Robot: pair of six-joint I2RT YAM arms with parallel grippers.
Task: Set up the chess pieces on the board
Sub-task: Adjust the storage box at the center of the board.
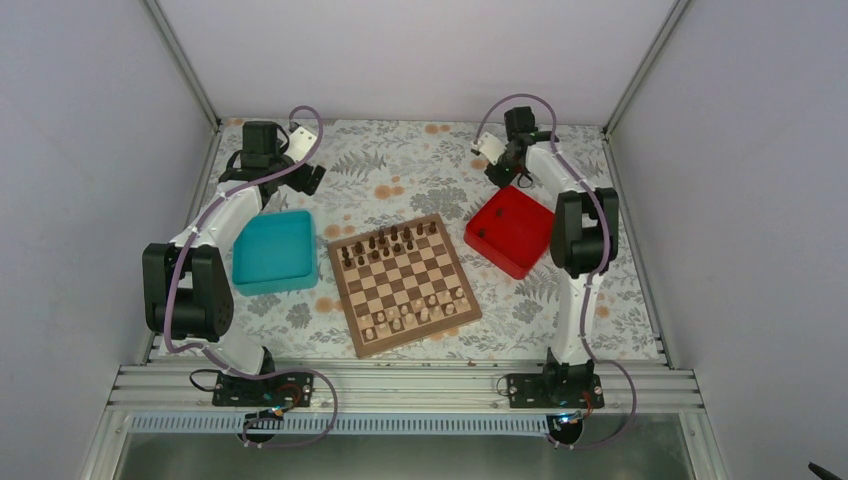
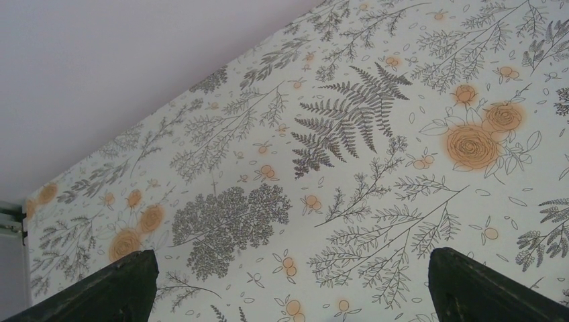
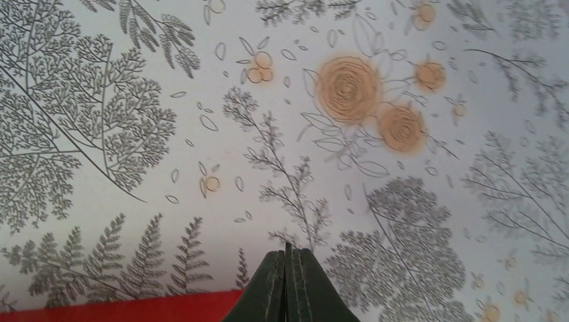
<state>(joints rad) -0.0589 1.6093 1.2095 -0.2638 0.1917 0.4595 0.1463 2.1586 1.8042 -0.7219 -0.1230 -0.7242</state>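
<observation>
The board (image 1: 405,283) lies at an angle in the middle of the table. Dark chess pieces (image 1: 384,243) stand along its two far rows, and pale chessmen (image 1: 420,310) fill the near rows. My left gripper (image 1: 311,178) hovers over the patterned cloth beyond the teal tray; in the left wrist view the left gripper (image 2: 292,295) is open, its fingers (image 2: 114,288) wide apart with only cloth between. My right gripper (image 1: 497,172) hangs behind the red tray. The right wrist view shows the right gripper (image 3: 290,282) shut, pads pressed together on nothing.
A teal tray (image 1: 272,250) sits left of the board and a red tray (image 1: 510,232) to its right; the red tray's edge (image 3: 121,308) shows just under my right fingers. Grey walls close in the back and sides. A floral cloth (image 1: 400,170) covers the table.
</observation>
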